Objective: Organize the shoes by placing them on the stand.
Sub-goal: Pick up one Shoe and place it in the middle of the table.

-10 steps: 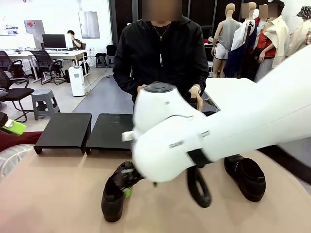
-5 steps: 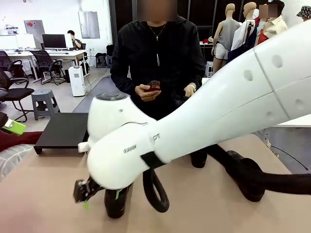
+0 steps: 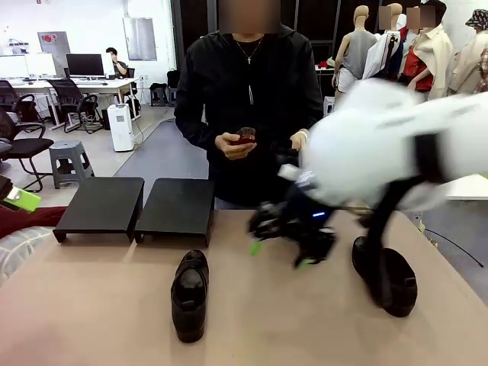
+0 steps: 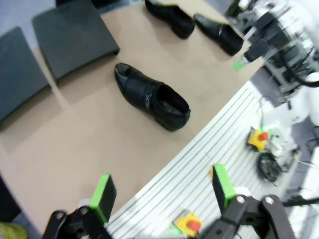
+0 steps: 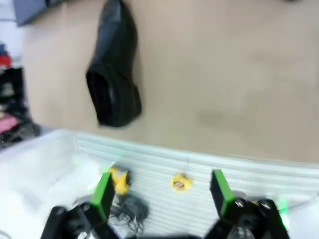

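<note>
Shoes lying on bench [image 3: 91, 305], none on stand [image 3: 177, 207] yet: centre shoe [image 3: 189, 293] sitting near, right shoe [image 3: 398, 284] lying just beside right arm [image 3: 366, 152]. Right claw [image 3: 278, 245] hanging mid-bench, fingers apart, gripping nothing. Left claw [image 4: 163, 194] apart too, hanging over near edge. Risks: glossy leather slipping from pads; blurred arm clipping right shoe, knocking it off the bench.

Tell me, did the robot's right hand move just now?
Yes. The right hand swung right, from in front of the stand to past its right end.
</note>
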